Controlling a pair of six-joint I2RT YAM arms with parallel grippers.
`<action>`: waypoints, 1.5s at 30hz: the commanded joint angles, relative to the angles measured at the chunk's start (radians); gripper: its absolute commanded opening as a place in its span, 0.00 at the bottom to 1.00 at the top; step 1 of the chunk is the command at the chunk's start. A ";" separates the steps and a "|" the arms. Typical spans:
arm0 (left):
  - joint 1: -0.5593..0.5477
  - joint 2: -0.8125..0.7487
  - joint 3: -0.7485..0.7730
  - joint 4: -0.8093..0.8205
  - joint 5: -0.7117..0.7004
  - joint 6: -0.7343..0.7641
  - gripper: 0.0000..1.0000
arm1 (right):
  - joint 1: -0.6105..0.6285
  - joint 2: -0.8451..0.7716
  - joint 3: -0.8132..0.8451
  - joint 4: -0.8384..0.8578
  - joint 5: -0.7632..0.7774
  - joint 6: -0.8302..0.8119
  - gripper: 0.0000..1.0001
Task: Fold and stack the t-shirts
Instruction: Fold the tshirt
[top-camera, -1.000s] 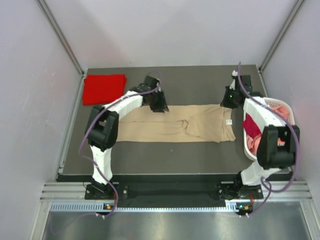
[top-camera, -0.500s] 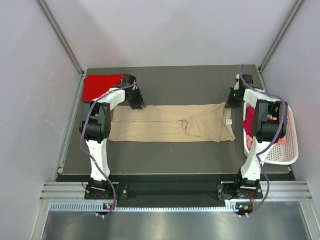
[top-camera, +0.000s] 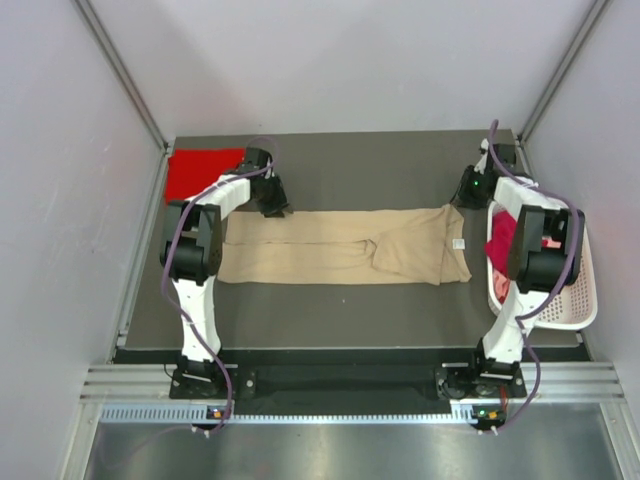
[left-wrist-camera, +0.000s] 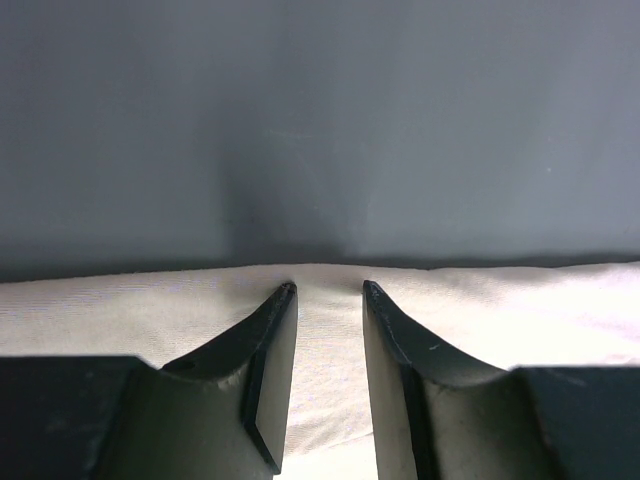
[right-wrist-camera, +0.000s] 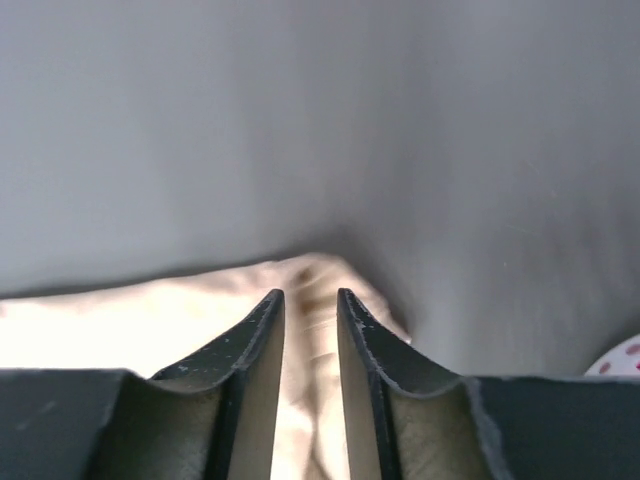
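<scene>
A tan t-shirt (top-camera: 340, 247) lies stretched out flat in a long strip across the middle of the table. My left gripper (top-camera: 273, 207) is at its far left corner, and its jaws are part open at the cloth edge (left-wrist-camera: 328, 290). My right gripper (top-camera: 460, 202) is at the far right corner, its jaws narrow around wrinkled tan cloth (right-wrist-camera: 310, 295). A folded bright red t-shirt (top-camera: 203, 173) lies at the far left corner of the table, just left of the left gripper. More red and pink shirts (top-camera: 503, 243) sit in the basket.
A white slotted basket (top-camera: 578, 305) stands at the right table edge, close to the right arm; its rim shows in the right wrist view (right-wrist-camera: 620, 360). Dark table (top-camera: 380, 165) stretches beyond the tan shirt. Metal frame posts stand at the far corners.
The left gripper has moved leftward along the shirt, then held still. The right gripper has shifted slightly right and farther back.
</scene>
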 joint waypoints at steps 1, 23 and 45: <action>0.015 0.050 -0.007 -0.006 -0.053 0.032 0.39 | -0.009 -0.086 0.006 0.068 -0.028 0.029 0.29; 0.029 0.047 -0.006 -0.003 -0.051 0.030 0.39 | 0.035 0.037 0.042 0.068 -0.033 0.003 0.34; 0.069 0.071 -0.030 -0.024 -0.106 0.001 0.39 | 0.014 0.014 -0.073 0.244 0.012 0.034 0.05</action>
